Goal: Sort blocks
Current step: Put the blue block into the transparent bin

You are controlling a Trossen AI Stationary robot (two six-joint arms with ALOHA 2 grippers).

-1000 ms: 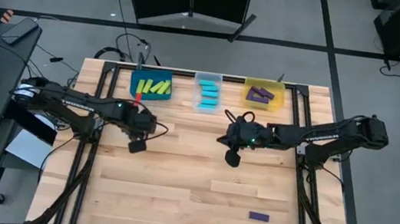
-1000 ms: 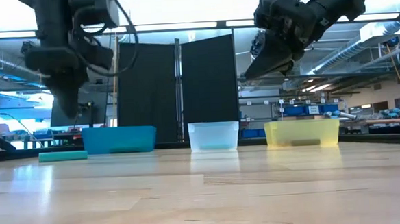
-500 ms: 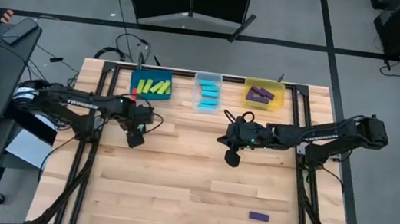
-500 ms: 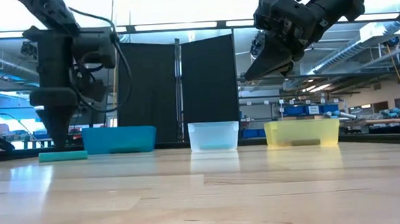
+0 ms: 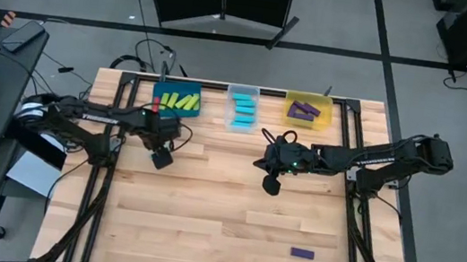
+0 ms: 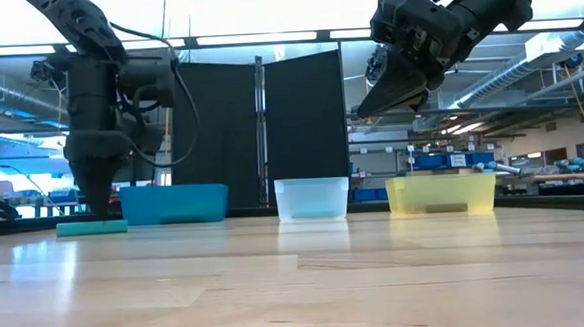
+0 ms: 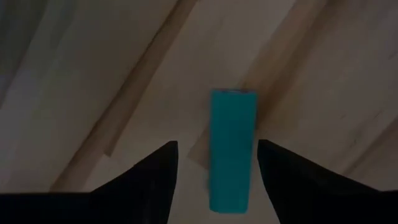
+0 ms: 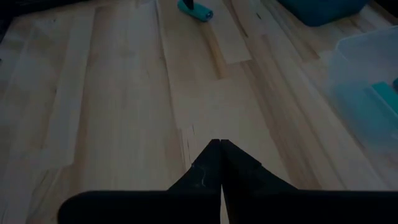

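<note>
With the left end effector (image 7: 214, 165) spread wide, straddling the small cyan bar-shaped block (image 7: 232, 149) on the wooden tabletop (image 5: 223, 211) at the high view's left-centre, an off-centre closure could skew the block, while the clenched right end effector (image 5: 269, 186) idles centre-right.

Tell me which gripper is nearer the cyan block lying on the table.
Left. The left gripper is right over the cyan block, fingers astride it; the right gripper hangs mid-table, well away.

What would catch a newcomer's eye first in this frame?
The open left gripper poised over a cyan bar-shaped block lying on the wooden table, in front of the blue bin. The shut right gripper hangs mid-table, and a lone purple block lies near the front edge.
</note>
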